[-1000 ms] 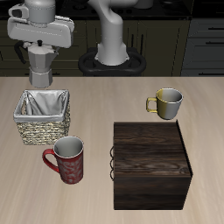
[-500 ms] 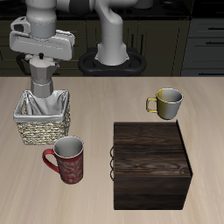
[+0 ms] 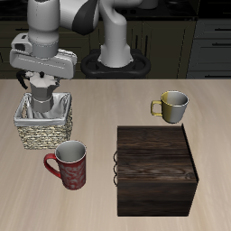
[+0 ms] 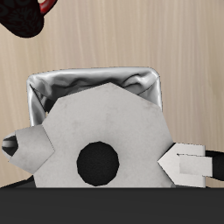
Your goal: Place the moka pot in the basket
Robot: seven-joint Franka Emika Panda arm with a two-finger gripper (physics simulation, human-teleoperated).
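Observation:
The moka pot (image 3: 42,95), silver-grey and faceted, hangs from my gripper (image 3: 41,79), which is shut on its top. Its lower part is inside the rim of the woven wicker basket (image 3: 41,135) with white cloth lining. In the wrist view the pot's lid (image 4: 105,131) with its black knob fills most of the frame, with the basket's white lining (image 4: 52,87) around it. I cannot tell whether the pot touches the basket's floor.
A red patterned mug (image 3: 69,165) stands in front of the basket, near the table's front edge; it also shows in the wrist view (image 4: 26,16). A dark wooden box (image 3: 155,169) sits mid-table. A yellowish mug (image 3: 171,106) stands behind the box.
My gripper has come down with the moka pot, from above the basket to where the pot's lower part is inside the basket's rim.

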